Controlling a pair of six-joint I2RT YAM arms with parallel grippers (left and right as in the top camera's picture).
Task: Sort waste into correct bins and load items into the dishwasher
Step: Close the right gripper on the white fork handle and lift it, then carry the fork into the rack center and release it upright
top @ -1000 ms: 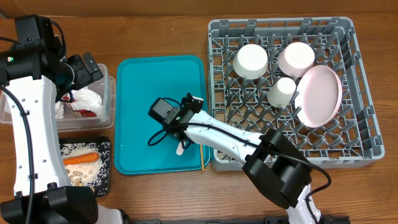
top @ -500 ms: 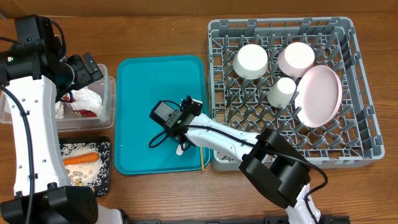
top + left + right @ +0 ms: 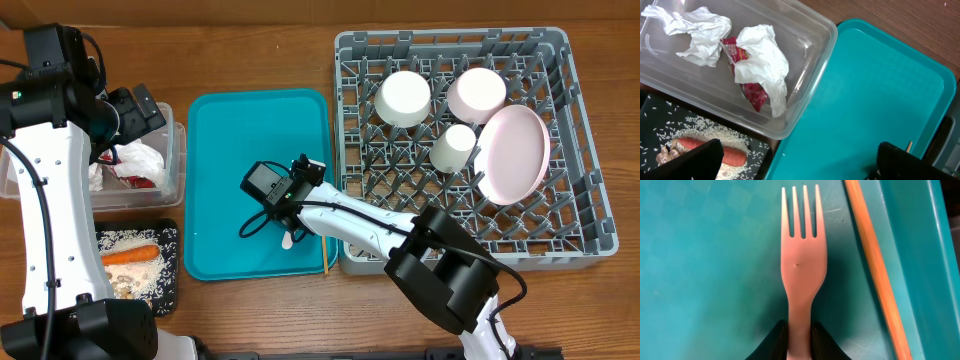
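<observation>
Fork (image 3: 802,270) lies on the serving tray (image 3: 715,255), chopstick (image 3: 876,270) just to its right.

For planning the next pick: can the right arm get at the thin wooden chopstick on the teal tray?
Probably yes, once freed: the right gripper is shut on the pink plastic fork, and the thin wooden chopstick lies uncovered right beside it.

A teal tray (image 3: 230,150) lies on the wooden table (image 3: 260,60).
</observation>
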